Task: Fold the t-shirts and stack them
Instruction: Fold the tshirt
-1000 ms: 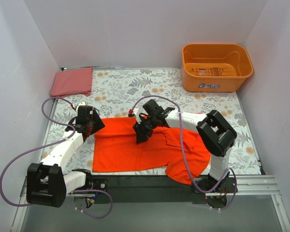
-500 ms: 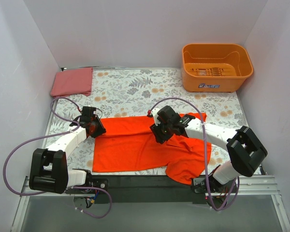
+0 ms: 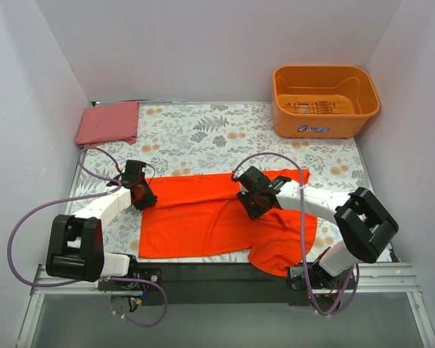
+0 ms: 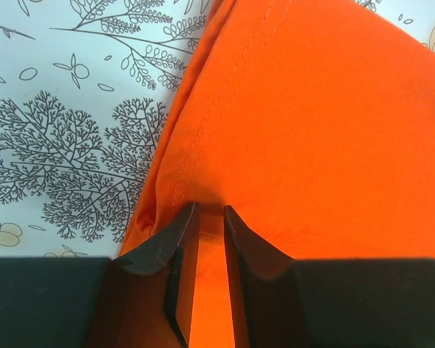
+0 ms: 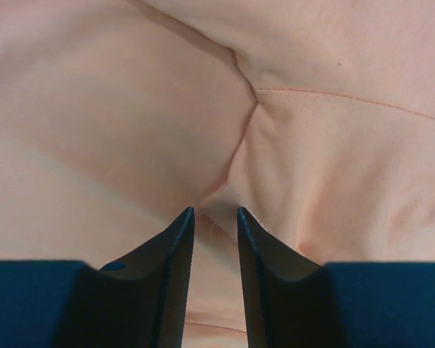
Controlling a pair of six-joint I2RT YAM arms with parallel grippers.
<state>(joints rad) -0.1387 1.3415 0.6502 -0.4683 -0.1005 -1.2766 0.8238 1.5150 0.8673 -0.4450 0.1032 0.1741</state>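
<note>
The vivid orange-red t-shirt (image 3: 196,217) lies spread across the near half of the table, with one bunched part hanging over the front edge at the right. My left gripper (image 3: 145,199) is part open low over the shirt's left edge; the left wrist view shows cloth (image 4: 312,130) under the tips of the parted jaws (image 4: 209,210). My right gripper (image 3: 252,205) is low on the shirt's middle-right and closing on a fold of it; in the right wrist view (image 5: 215,212) the cloth (image 5: 130,109) looks washed-out pale. The pinkish-red t-shirt (image 3: 109,122) lies as a folded rectangle at the back left.
An orange plastic tub (image 3: 325,98) stands at the back right corner. The floral tablecloth (image 3: 203,134) shows between the shirts and the tub. White walls close in the left, back and right. Purple cables loop off both arms.
My right gripper has moved right and slightly down over the cloth, and the shirt lies about as before. My left gripper has shifted slightly and lowered, still on the left edge.
</note>
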